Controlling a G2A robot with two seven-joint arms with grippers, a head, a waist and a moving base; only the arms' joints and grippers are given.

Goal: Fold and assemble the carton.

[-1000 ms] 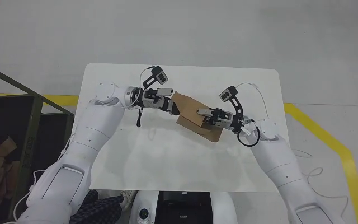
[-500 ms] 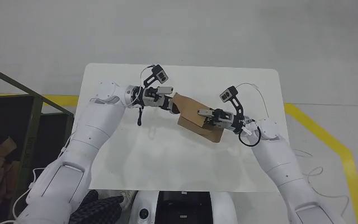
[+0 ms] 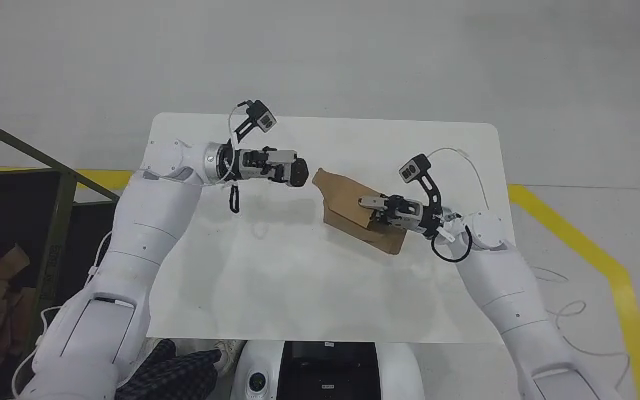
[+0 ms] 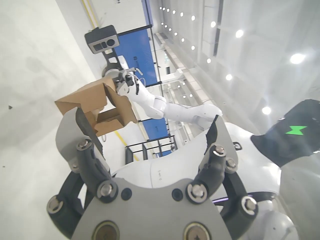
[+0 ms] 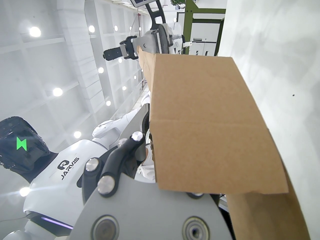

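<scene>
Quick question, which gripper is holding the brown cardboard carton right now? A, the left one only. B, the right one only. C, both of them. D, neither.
B: the right gripper is clamped on a flap of the brown cardboard carton, while the left gripper hangs open beside it without touching it.

Above our white table (image 3: 250, 285), our right gripper (image 3: 372, 203) holds the brown carton (image 3: 340, 192); our left gripper (image 3: 299, 172) hangs just beside it, not touching.
</scene>
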